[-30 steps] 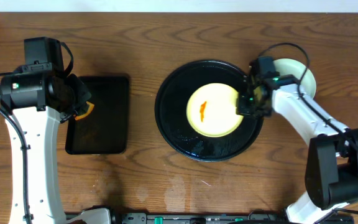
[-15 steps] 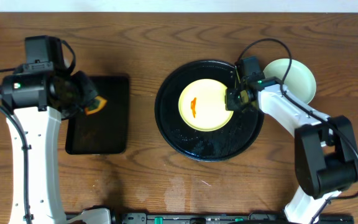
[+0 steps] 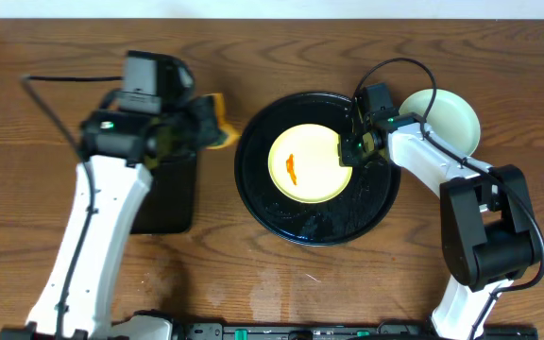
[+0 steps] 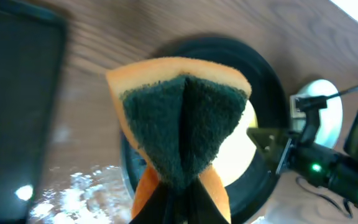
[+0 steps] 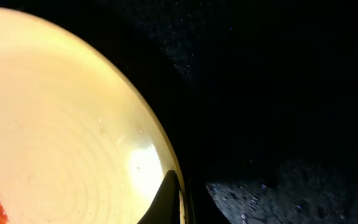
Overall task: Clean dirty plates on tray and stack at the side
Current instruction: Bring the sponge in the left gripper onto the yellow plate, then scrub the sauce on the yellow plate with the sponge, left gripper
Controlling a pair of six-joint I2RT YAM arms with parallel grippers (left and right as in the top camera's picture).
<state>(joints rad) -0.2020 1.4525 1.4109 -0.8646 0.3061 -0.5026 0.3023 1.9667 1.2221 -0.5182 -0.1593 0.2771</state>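
A pale yellow plate with an orange smear lies in the round black tray. My right gripper is shut on that plate's right rim; the right wrist view shows one dark finger over the yellow plate edge, with the black tray beyond. My left gripper hovers just left of the tray, shut on a folded sponge. In the left wrist view the sponge is orange with a dark green face, pinched by the left gripper. A pale bowl rests on the table right of the tray.
A rectangular black tray lies at the left, partly under my left arm. Wet patches mark the wood between the two trays. The right arm's cable loops above the round tray.
My left arm has swung right from the rectangular tray to the round tray's left edge, carrying the sponge. The right gripper has slid the yellow plate slightly left.
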